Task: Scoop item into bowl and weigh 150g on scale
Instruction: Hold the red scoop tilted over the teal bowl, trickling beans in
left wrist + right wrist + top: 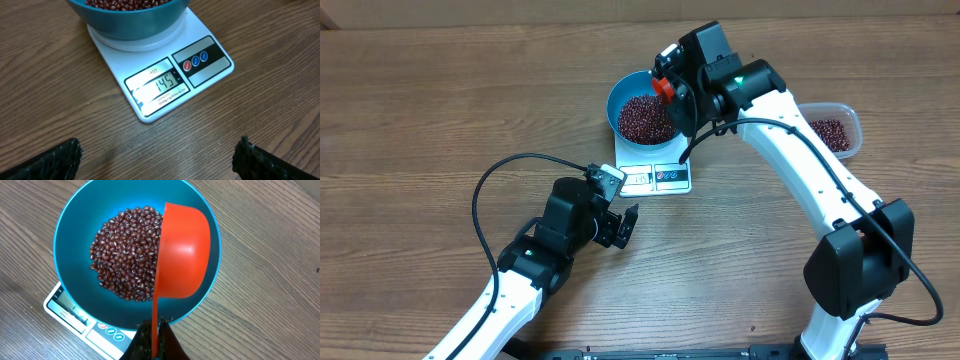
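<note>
Spread wide, the left gripper [160, 167] is held empty and low over the table [420, 120], with its two fingertips [65, 160] seen at either lower corner of the left wrist view. Nothing is gripped or touched by it. Just ahead of those fingers the scale [200, 70] is found, its display turned towards them, and 145 is shown there, so the target is judged to be a little short. Beyond the display, farther from the left gripper, the bowl [620, 95] is seated on the scale's platform, and the beans [127, 255] are heaped inside it, mostly towards the side away from the scoop.

Over the bowl the right gripper [155, 345] is poised, its fingers pressed together on the thin handle of the orange-red scoop [182, 255]. The handle's long axis is run straight out from the jaws, and the cup is held directly ahead of them, above the bowl's interior and turned on its side, so that only its rounded back is seen; whether any beans are left in it cannot be told.

Off to the right gripper's right, well apart from the bowl, the clear tub [835, 110] with the remaining beans is placed. A small further helping is judged to be needed, and the right arm is by far the nearer to that tub, so a sideways swing to the right is what the coming move is expected to turn on.
</note>
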Controlling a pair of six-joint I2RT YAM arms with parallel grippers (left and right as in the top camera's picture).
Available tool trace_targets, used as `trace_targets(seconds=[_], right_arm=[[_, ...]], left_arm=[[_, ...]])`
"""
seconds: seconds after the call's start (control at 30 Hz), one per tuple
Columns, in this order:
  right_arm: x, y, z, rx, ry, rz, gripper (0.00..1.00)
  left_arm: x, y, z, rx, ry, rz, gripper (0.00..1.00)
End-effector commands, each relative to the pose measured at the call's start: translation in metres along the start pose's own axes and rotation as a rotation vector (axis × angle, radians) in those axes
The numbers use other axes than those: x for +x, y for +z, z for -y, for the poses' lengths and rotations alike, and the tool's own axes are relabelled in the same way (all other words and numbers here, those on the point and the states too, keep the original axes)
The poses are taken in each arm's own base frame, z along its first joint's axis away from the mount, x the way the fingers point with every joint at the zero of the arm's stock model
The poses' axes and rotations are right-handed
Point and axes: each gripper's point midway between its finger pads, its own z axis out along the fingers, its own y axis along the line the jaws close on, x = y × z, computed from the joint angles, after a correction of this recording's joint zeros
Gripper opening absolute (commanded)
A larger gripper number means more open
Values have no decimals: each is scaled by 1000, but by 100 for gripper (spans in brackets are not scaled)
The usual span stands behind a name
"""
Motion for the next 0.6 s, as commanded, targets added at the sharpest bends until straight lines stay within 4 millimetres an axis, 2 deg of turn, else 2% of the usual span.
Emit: trace_targets(seconds=[0.0, 0.57], right_arm=[[-20, -26, 4, 35, -15, 75, 4], [-16, -26, -6, -22, -12, 64, 4]], left_arm=[[2, 2, -2, -11, -6, -8, 100], [2, 2, -2, -11, -6, -8, 99]])
